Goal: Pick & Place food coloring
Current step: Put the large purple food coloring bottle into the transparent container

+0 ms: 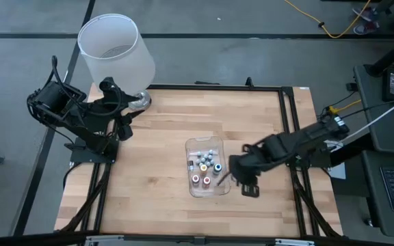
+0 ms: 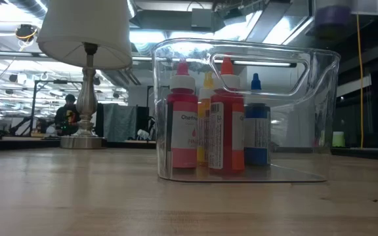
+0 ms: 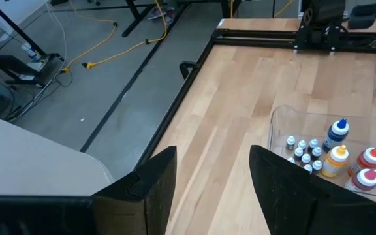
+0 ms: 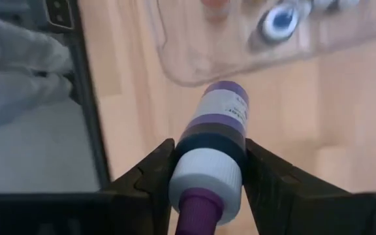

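The clear plastic tray (image 1: 207, 166) stands mid-table and holds upright food coloring bottles: red, yellow, orange-red and blue ones (image 2: 225, 124), plus several tiny pale-capped ones (image 3: 302, 151). My right gripper (image 1: 234, 175) hovers at the tray's right near corner, shut on a purple bottle (image 4: 215, 124) that has a white collar and a purple tip. My left gripper (image 3: 207, 189) is open and waits over the table's far left part, near the lamp. My right gripper pinches the purple bottle between its two fingers (image 4: 150, 179), one on each side of the white collar (image 4: 204, 175) just below the tip. The bottle's base end (image 4: 226, 91) points away from the wrist, toward the tray's edge. It seems to hang clear of the table.
A lamp with a white shade (image 1: 115, 48) stands on its metal base at the table's far left corner. A black frame rail (image 1: 289, 123) runs along the table's right side. Bare wood lies left of and nearer than the tray.
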